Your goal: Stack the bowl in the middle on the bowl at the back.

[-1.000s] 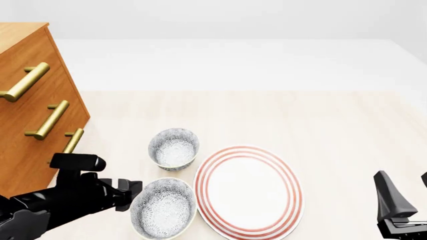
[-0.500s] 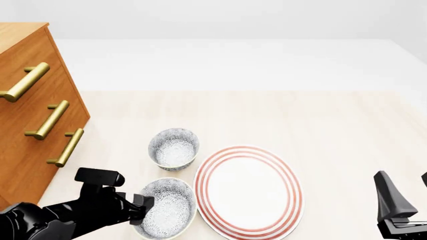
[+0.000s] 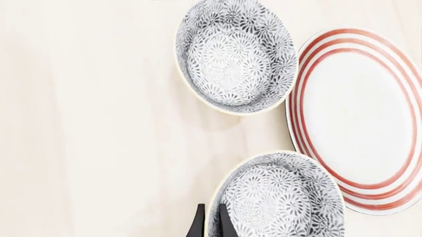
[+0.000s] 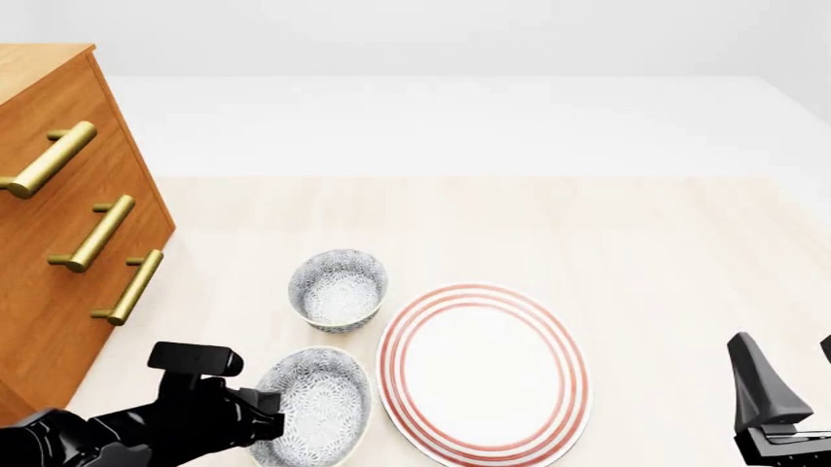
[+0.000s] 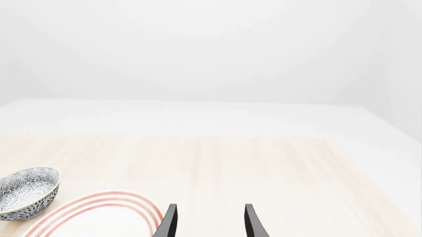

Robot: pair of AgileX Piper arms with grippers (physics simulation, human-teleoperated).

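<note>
L claw (image 3: 209, 222) pinches the rim of the bowl in the middle (image 4: 309, 407), wall btwn fingers, prob. for lifting onto the bowl at the back (image 4: 338, 289). R claw (image 5: 207, 222) idle, fingers apart.

Pale light-wood tabletop (image 4: 520, 224) stretching across the scene under soft, even light | orange-brown wooden chest of drawers (image 4: 58, 233) standing at the left edge, its three brass bar handles (image 4: 93, 233) catching the light | plain white floor and wall (image 4: 454, 39) lying beyond the table
</note>
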